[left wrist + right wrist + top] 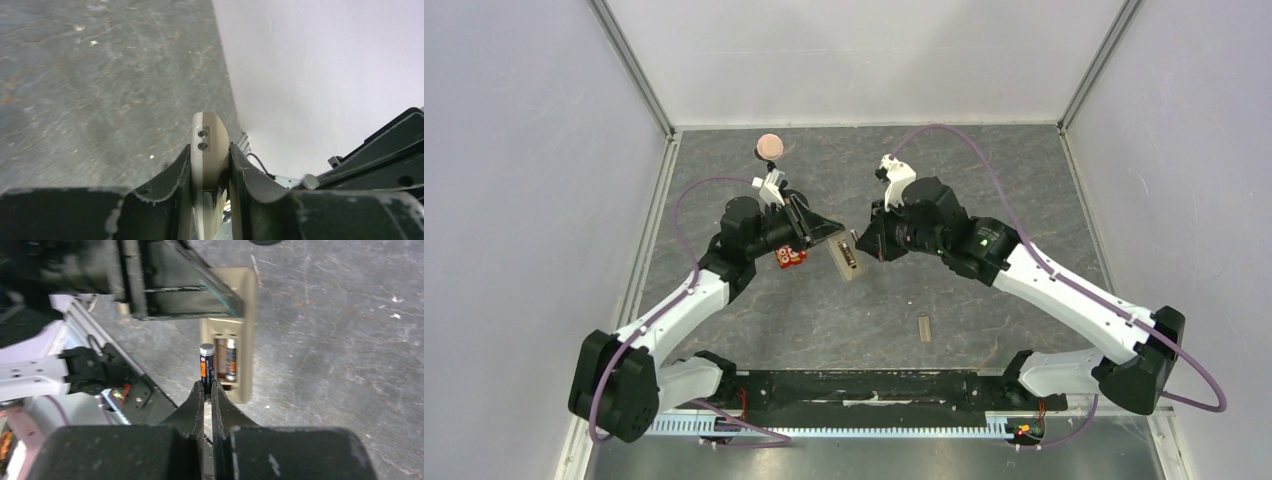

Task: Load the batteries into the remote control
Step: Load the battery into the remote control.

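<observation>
The remote control point(848, 259) is held above the table, tan back up, its battery bay open. My left gripper point(820, 232) is shut on its end; in the left wrist view the remote's rounded end point(210, 150) sticks out between the fingers. In the right wrist view the remote point(244, 330) holds one battery point(230, 359) lying in the bay. My right gripper point(208, 386) is shut on the second battery point(206, 362), dark with an orange band and a silver cap, just beside the remote's edge. The right gripper point(865, 246) sits right of the remote.
A small red square gadget point(790, 257) lies under the left arm. A small flat beige cover piece point(925, 328) lies on the table near the front. A round pinkish object point(770, 146) stands at the back. Walls close in left, right and behind.
</observation>
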